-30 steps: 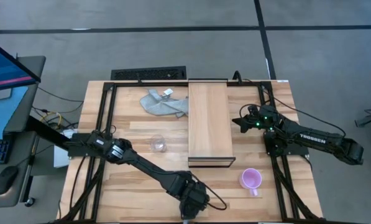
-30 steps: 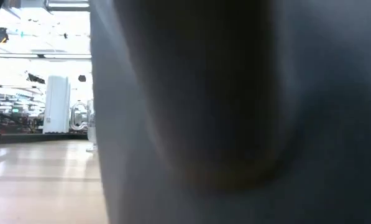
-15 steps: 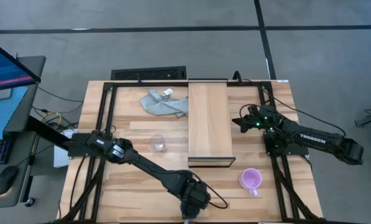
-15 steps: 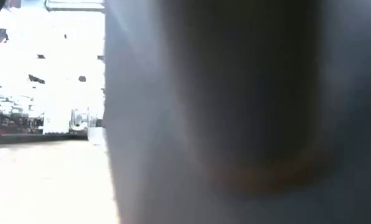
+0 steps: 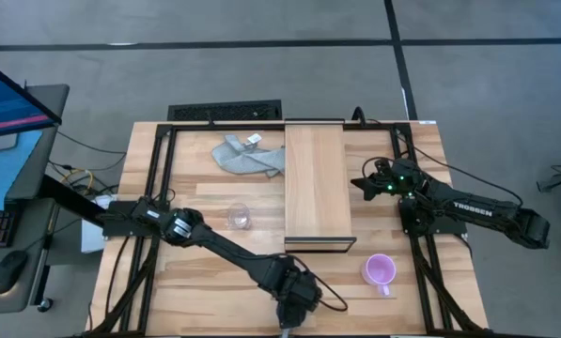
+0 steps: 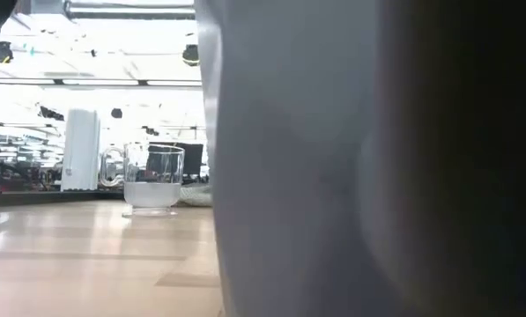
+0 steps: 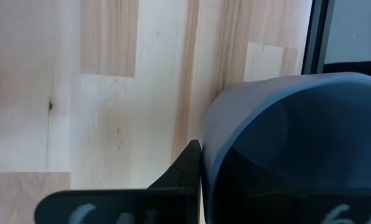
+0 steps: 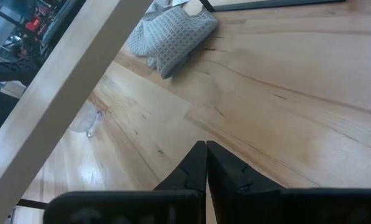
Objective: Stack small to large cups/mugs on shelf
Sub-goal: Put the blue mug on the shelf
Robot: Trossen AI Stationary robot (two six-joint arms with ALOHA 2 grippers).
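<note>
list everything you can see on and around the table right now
blue-grey mug: 1, blue-grey, at the table's near edge, against the left gripper
pink mug: 1, pink, on the table below the shelf's near right corner
glass cup: 1, clear, upright left of the shelf
shelf: 1, light wood, mid-table
cloth: 1, grey, left of the shelf's far end
left gripper: near table edge
right gripper: shut, right of the shelf
</note>
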